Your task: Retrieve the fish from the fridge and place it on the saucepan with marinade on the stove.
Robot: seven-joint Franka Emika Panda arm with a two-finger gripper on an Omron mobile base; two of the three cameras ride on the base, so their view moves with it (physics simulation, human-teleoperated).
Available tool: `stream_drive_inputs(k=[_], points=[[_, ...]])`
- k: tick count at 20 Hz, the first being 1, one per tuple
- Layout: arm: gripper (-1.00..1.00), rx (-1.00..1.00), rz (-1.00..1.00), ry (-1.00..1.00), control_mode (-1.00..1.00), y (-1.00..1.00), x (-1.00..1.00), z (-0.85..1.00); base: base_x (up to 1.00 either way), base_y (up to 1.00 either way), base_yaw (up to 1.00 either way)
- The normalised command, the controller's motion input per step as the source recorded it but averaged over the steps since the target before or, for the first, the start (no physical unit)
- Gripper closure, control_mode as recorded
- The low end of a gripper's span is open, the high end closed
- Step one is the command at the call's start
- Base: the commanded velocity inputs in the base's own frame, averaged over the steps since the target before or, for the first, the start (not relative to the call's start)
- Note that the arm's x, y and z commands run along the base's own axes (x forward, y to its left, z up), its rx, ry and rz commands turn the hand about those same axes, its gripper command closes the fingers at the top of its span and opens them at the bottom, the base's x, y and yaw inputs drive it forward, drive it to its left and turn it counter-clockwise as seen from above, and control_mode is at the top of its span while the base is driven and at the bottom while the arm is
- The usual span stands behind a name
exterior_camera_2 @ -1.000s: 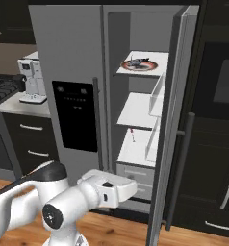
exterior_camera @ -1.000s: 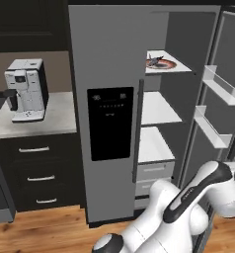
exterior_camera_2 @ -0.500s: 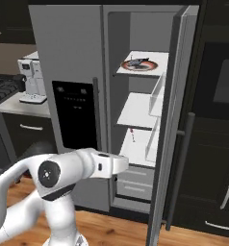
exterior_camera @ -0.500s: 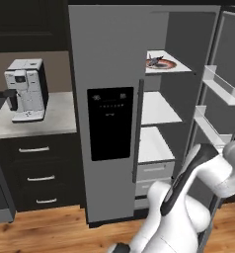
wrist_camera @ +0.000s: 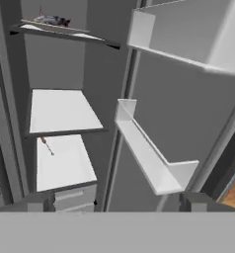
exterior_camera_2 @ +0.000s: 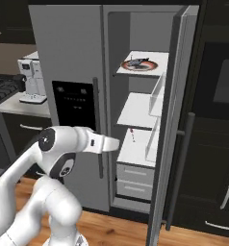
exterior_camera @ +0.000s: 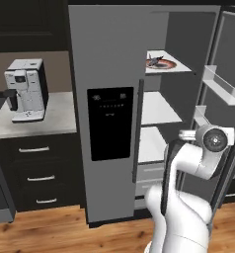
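Fish (exterior_camera: 158, 61) retrieval begins nearest with the end effector (wrist_camera: 114, 200), fingers spread wide and holding nothing, up near the top shelf's height in front of the open fridge (exterior_camera: 109, 123). Beyond it jut 2 door bins (the upper one closest). Farthest up, the fish lies on a red-rimmed plate (exterior_camera_2: 139, 65) on the top shelf (exterior_camera_2: 150, 69). Rising from here, the arm could clip a bin or nudge the plate off.
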Motion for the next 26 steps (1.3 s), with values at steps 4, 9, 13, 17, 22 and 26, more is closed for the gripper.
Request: stream_drive_inputs(k=[4, 9, 13, 17, 22, 26], points=[[-1.0, -0.06, -0.1, -0.12, -1.0, 0.01, 0.78, -0.42, 0.0, 0.0, 0.0], [-1.0, -0.16, -0.06, -0.15, -1.0, 0.0, 0.3, -0.25, 0.0, 0.0, 0.0], [-1.0, -0.3, -0.07, -0.01, -1.0, 0.06, -0.06, 0.2, 0.0, 0.0, 0.0], [-1.0, -0.31, -0.1, 0.04, -1.0, 0.06, -0.2, 0.51, 0.0, 0.0, 0.0], [-1.0, -0.26, -0.14, 0.13, -1.0, 0.0, -0.32, 0.52, 0.0, 0.0, 0.0], [-1.0, -0.18, -0.15, 0.29, -1.0, 0.0, -0.08, 0.29, 0.0, 0.0, 0.0]])
